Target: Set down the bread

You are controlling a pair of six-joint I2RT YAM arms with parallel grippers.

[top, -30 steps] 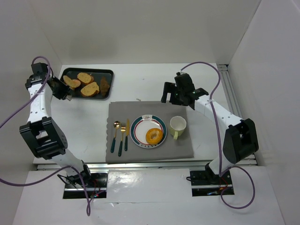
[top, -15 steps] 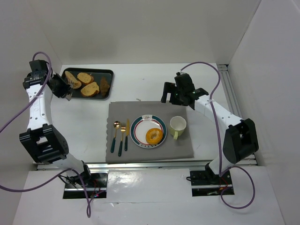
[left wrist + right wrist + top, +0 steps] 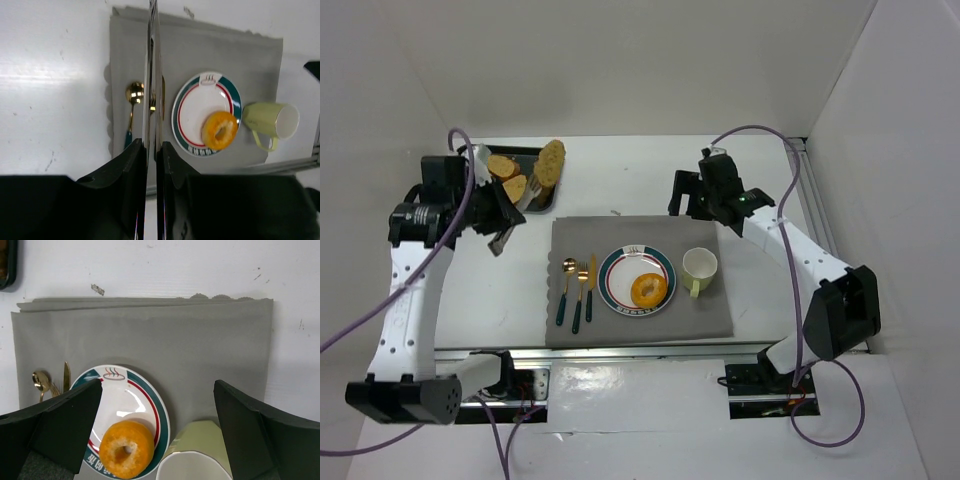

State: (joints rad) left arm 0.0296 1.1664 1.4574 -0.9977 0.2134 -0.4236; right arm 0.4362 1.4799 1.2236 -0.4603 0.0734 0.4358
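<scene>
Golden-brown oblong slice of toasted bread (image 3: 551,160) sits at the far tip of thin metal tongs (image 3: 527,192). From above it overlaps the right end of a black rectangular tray (image 3: 525,150) at the far left of the white desk (image 3: 620,175). How high it is above the tray cannot be told. Two more toasted slices (image 3: 508,176) lie in the tray, partly hidden by the left arm.

The left claw (image 3: 500,215) is pressed together on the tongs. In the left wrist view its black fingers (image 3: 134,170) squeeze the two steel blades (image 3: 152,75), which run edge-on up to the top of the picture; the bread does not show in that view.

The right claw (image 3: 695,195) hangs over the far right part of a grey cloth placemat (image 3: 640,240). Its fingers (image 3: 65,425) are spread wide with nothing between them.

In the middle of the placemat stands a round white plate with a teal and red rim (image 3: 620,270). An orange ring doughnut (image 3: 649,290) lies on its near right part. A pale green mug (image 3: 699,267) stands just right of the plate, touching or nearly touching its rim. Left of the plate lie a gold spoon, fork and knife with teal handles (image 3: 576,292), side by side.
</scene>
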